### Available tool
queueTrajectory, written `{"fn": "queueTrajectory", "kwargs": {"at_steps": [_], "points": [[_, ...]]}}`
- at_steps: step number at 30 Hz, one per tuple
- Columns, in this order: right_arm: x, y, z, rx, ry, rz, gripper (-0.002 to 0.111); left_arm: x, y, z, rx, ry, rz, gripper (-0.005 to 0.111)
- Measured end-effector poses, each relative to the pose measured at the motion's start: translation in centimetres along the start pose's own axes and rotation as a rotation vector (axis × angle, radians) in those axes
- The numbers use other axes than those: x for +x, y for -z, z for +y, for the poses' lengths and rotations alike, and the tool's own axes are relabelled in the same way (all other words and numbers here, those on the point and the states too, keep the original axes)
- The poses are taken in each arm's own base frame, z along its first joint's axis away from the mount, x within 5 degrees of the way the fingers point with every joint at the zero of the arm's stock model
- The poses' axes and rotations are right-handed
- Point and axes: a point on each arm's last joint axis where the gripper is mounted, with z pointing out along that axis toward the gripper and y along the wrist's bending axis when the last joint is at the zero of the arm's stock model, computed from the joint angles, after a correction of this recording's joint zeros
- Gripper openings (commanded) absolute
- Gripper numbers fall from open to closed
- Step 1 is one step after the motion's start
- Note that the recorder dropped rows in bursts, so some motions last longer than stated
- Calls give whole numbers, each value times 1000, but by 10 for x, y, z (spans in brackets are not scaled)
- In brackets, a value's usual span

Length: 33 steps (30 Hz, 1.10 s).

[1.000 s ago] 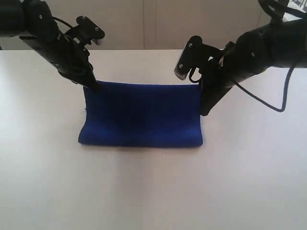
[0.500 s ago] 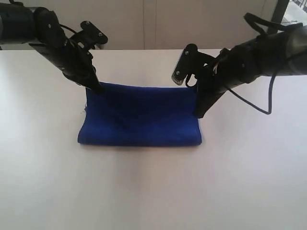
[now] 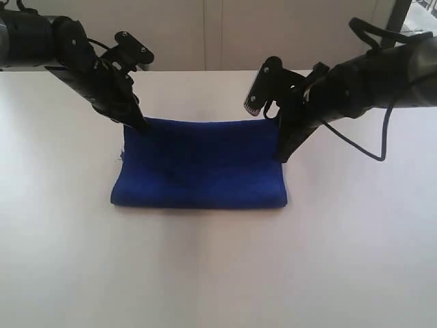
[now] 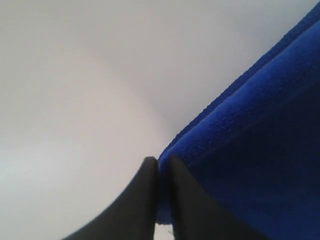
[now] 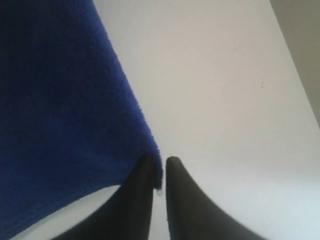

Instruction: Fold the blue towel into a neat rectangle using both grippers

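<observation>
The limp, light towel (image 3: 198, 167) was judged best pinched at its corners, where left gripper (image 4: 160, 167) and right gripper (image 5: 159, 165) were seen barely parted, grip unclear.

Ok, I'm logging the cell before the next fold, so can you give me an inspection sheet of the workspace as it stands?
Surface: plain white table.
Job's things: deep blue soft cloth towel, doubled over, far edge held up off the table, near part resting on it.
Clutter: nothing seen.
Grippers: black left gripper at the towel's far left corner, jaws nearly together, grip unclear; black right gripper at the far right corner, jaws slightly apart.
Cables: black cable loops free under the right arm, clear of the towel.
Surroundings: pale wall behind the table.
</observation>
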Motion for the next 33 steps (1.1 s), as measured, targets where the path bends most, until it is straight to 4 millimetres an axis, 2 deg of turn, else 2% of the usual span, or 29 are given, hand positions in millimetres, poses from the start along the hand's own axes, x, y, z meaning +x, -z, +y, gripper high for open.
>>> {"fn": "queueTrajectory", "kwargs": {"at_steps": [3,5,13,16,20,23,25,29,33], "points": [[-1,0,-1,6,0,-8,32,0,0,0,-1,-2,0,44],[-1,0,-1,6,0,-8,35,0,0,0,-3,-4,-1,48],[-1,0,-1,7,-6,-9,36,1,0,1,-12,-22,6,47],[-1,0,-1,6,-74,-8,34,1,0,1,-9,-8,12,38],[2,3,1,-19,-206,32,19,6,0,-2,26,37,67,13],[5,11,2,-49,-264,90,6,11,1,-6,60,83,128,0],[7,18,3,-68,-299,131,0,15,2,-8,79,115,165,0],[9,25,4,-84,-397,184,0,19,4,-11,109,170,226,0],[9,24,7,-106,-512,195,0,21,6,-16,158,216,257,0]]}}
